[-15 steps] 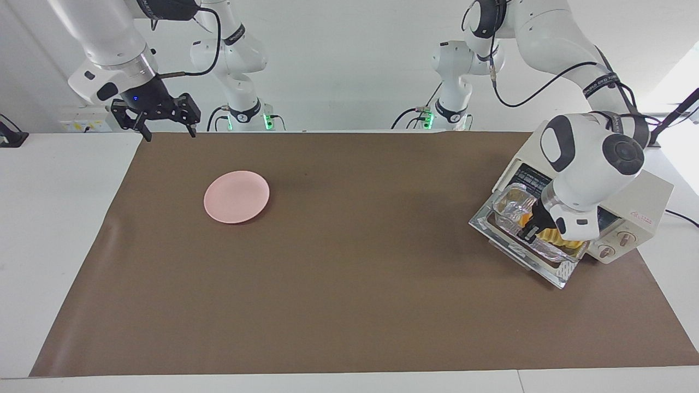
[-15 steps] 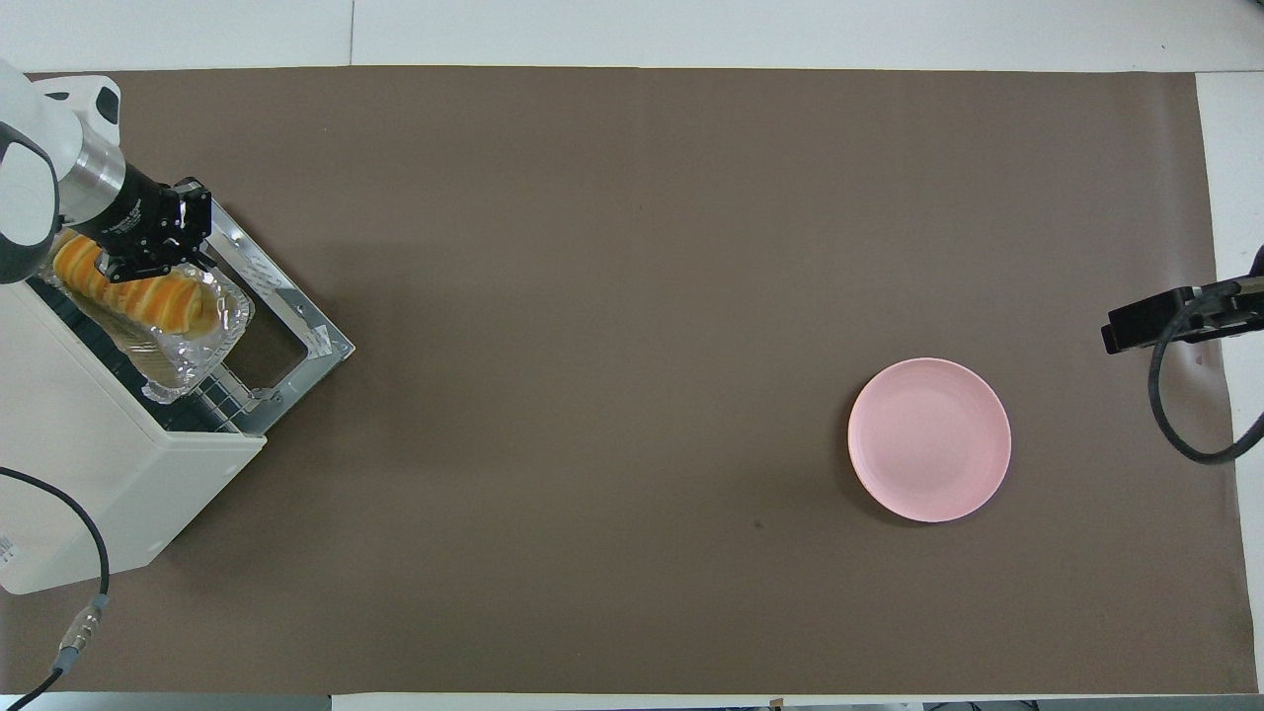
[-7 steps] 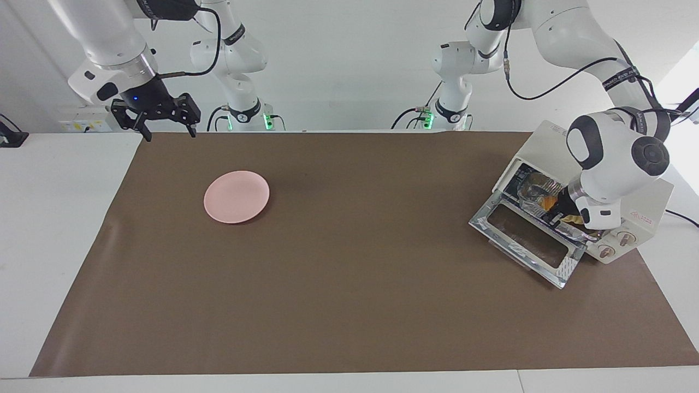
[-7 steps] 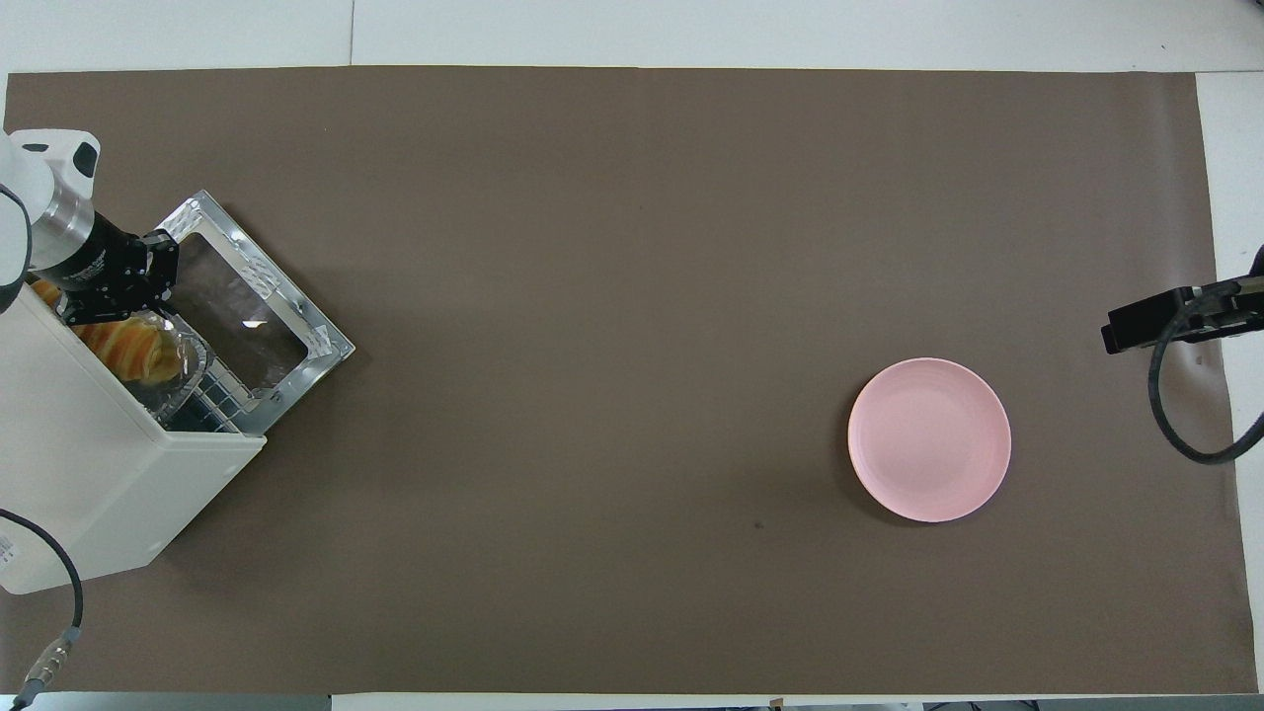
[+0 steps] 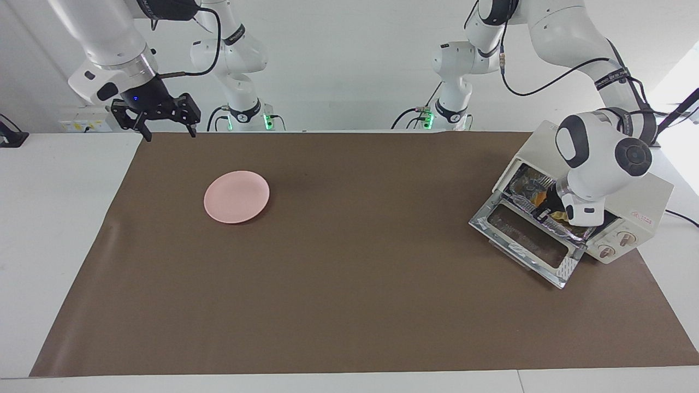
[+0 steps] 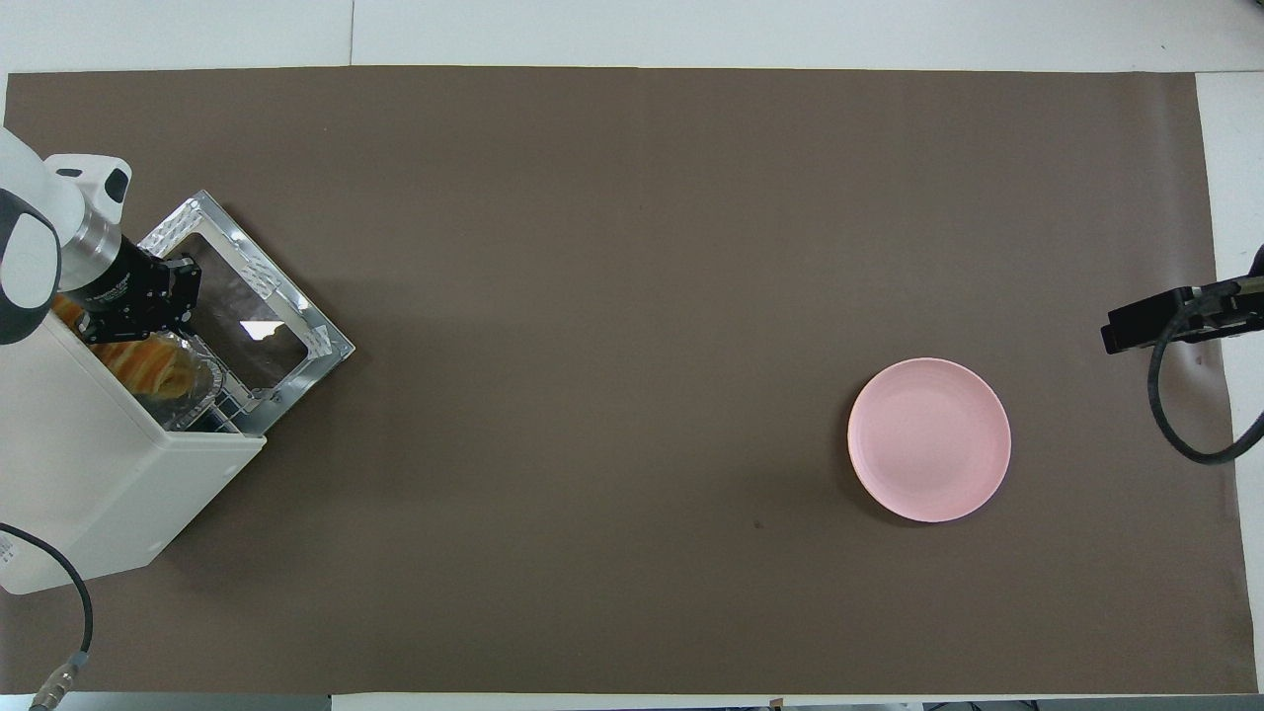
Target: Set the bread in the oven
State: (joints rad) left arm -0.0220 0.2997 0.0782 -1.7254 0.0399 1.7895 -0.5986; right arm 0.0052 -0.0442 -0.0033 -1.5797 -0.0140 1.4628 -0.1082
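Observation:
The cream-white oven (image 5: 641, 191) (image 6: 109, 474) stands at the left arm's end of the table, its glass door (image 5: 567, 266) (image 6: 296, 316) dropped open. The golden bread (image 6: 153, 360) (image 5: 558, 216) lies in a crinkled foil tray (image 6: 210, 379) (image 5: 521, 185) on the rack, mostly inside the oven. My left gripper (image 5: 543, 210) (image 6: 117, 329) reaches into the oven mouth, shut on the foil tray's rim beside the bread. My right gripper (image 5: 169, 134) hangs open and holds nothing, over the table edge at the right arm's end, where that arm waits.
A pink plate (image 5: 236, 196) (image 6: 929, 439) with nothing on it sits on the brown mat toward the right arm's end. The left arm's cable (image 6: 69, 632) hangs in a loop from the arm.
My left gripper pushed the foil tray with the bread from over the open door into the oven, then drew back a little with it. The right arm has not moved.

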